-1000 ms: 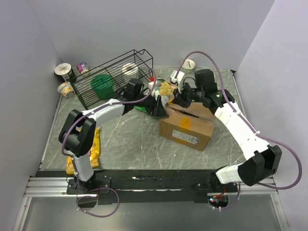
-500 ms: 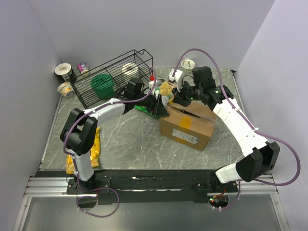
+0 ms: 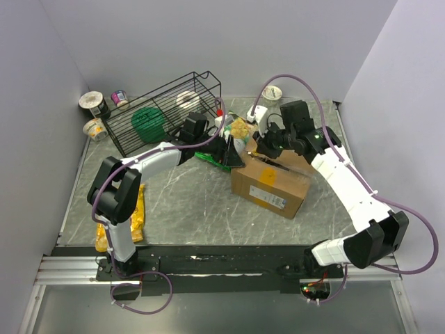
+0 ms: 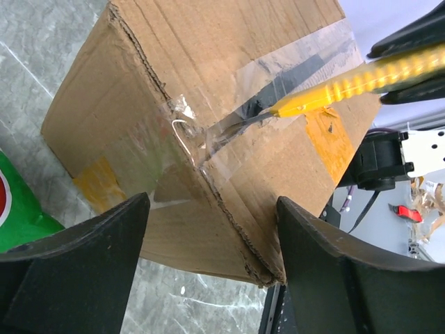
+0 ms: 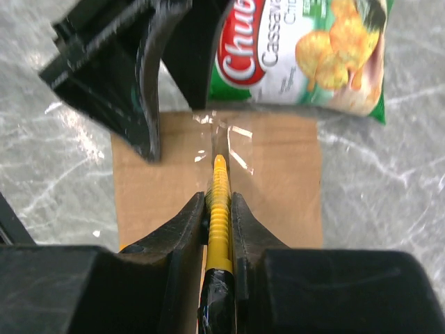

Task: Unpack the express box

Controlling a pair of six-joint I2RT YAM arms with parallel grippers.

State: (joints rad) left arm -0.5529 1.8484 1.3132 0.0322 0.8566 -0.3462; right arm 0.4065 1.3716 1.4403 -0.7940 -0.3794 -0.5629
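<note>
**Right hand point(image 5: 219, 203) cutting the taped seam of the express box point(image 3: 271, 184)**

The right hand is clamping narrow on a yellow knife point(image 5: 220, 174), whose blade is pressing into the clear tape point(image 4: 278, 76) on the box, which is sitting right of centre on the table point(image 3: 181, 202). The knife is running lengthwise along the seam, pointing away from the right hand toward the left hand point(image 4: 212, 209), which is gaping wide around the box's far corner; whether it is touching, I cannot tell. Just beyond, a green chip bag point(image 5: 299, 49) is showing "Chub…" and "Cassava".
</note>
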